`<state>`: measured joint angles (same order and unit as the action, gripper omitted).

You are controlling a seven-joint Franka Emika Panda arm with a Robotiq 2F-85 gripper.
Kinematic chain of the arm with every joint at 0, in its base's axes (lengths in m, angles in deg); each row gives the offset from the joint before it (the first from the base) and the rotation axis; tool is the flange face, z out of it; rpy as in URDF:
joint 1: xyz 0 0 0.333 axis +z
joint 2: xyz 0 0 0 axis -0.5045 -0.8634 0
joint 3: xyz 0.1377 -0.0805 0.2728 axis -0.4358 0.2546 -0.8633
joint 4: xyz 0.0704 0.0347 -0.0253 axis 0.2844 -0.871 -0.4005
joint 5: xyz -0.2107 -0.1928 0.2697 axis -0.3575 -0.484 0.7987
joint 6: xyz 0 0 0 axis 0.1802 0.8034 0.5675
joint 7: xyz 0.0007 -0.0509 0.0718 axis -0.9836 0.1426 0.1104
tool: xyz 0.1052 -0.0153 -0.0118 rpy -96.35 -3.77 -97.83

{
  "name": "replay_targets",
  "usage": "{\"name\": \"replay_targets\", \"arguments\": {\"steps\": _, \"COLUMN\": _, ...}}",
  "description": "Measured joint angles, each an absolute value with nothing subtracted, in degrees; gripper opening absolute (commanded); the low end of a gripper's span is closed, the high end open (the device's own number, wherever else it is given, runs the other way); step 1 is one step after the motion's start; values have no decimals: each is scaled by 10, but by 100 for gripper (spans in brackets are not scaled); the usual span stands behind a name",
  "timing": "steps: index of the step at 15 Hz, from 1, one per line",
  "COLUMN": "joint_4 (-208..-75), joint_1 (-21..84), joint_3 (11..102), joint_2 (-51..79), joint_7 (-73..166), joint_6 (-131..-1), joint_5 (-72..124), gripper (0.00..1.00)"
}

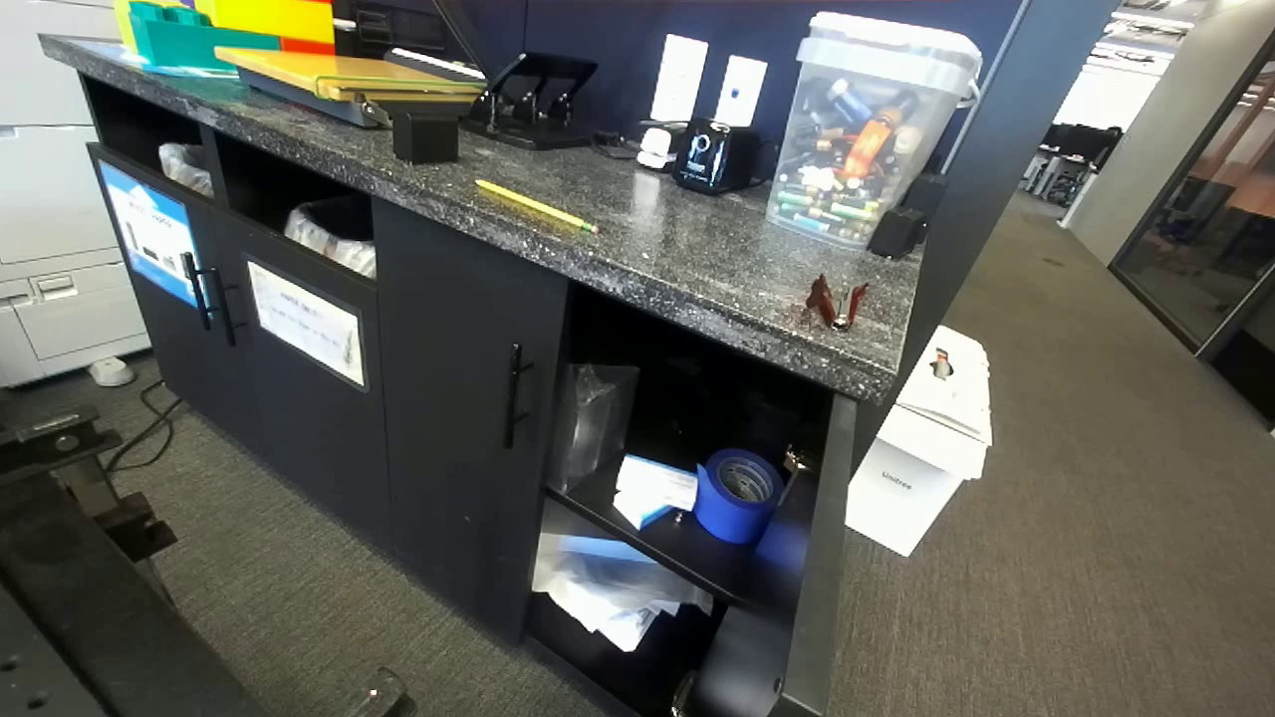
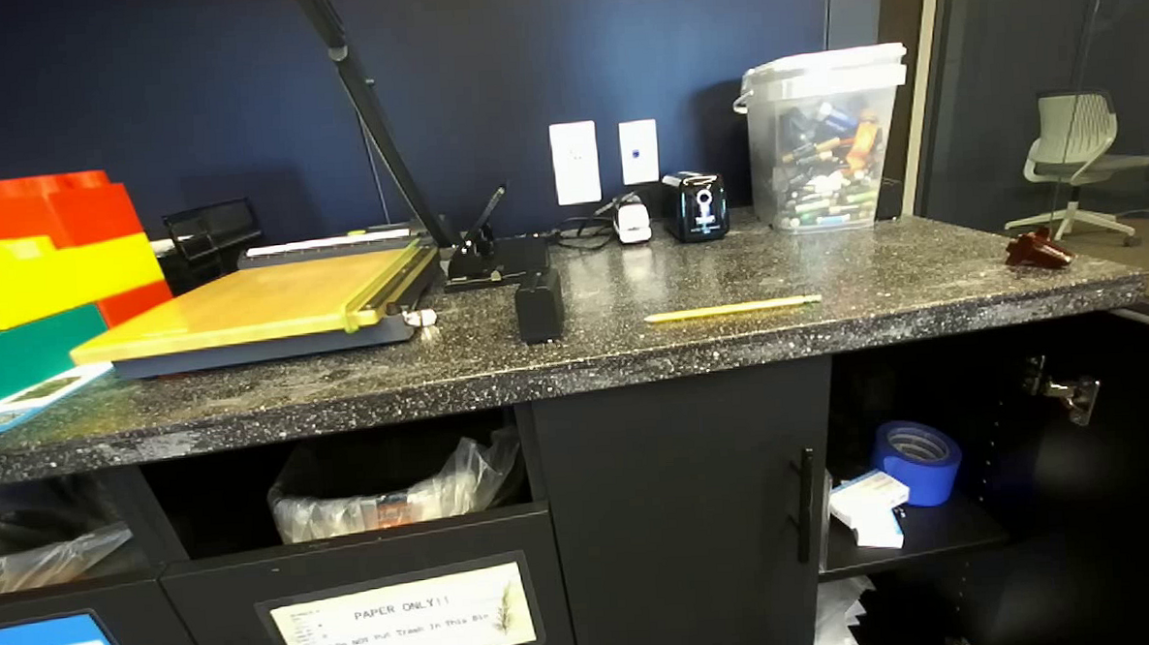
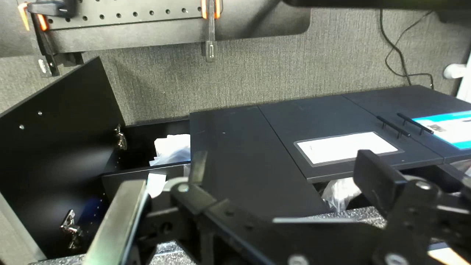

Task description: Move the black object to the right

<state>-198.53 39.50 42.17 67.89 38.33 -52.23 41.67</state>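
Closest to the wrist camera, the jaws stood spread wide apart and held nothing; past them showed the dark cabinet front [image 3: 235,143]. In both exterior views the black object [image 2: 539,307] stood on the speckled tabletop [image 2: 931,273], near its front edge. It sat between the yellow-topped paper cutter [image 2: 225,304] and the yellow pencil [image 2: 734,309], apart from both. Farther back stood a black gadget [image 2: 697,208] with a pale round face and, near it, a clear bucket [image 2: 825,71] of small colourful items [image 2: 834,161]. A dark red staple remover [image 2: 1039,250] lay near one end of the tabletop.
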Motion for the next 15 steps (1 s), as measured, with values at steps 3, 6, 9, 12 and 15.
{"name": "replay_targets", "arguments": {"steps": 3, "joint_4": -1897, "joint_1": 373, "joint_3": 395, "joint_2": 578, "joint_7": 324, "joint_6": -527, "joint_5": 399, "gripper": 100}}
{"name": "replay_targets", "arguments": {"steps": 6, "joint_4": -1807, "joint_1": 347, "joint_3": 372, "joint_2": 470, "joint_7": 250, "joint_6": -545, "joint_5": 330, "gripper": 100}}
{"name": "replay_targets", "arguments": {"steps": 9, "joint_4": -1713, "joint_1": 341, "joint_3": 368, "joint_2": 359, "joint_7": 190, "joint_6": -546, "joint_5": 259, "gripper": 100}}
{"name": "replay_targets", "arguments": {"steps": 12, "joint_4": -1616, "joint_1": 352, "joint_3": 374, "joint_2": 250, "joint_7": 164, "joint_6": -546, "joint_5": 231, "gripper": 100}}
{"name": "replay_targets", "arguments": {"steps": 15, "joint_4": -1520, "joint_1": 379, "joint_3": 392, "joint_2": 150, "joint_7": 163, "joint_6": -545, "joint_5": 231, "gripper": 100}}
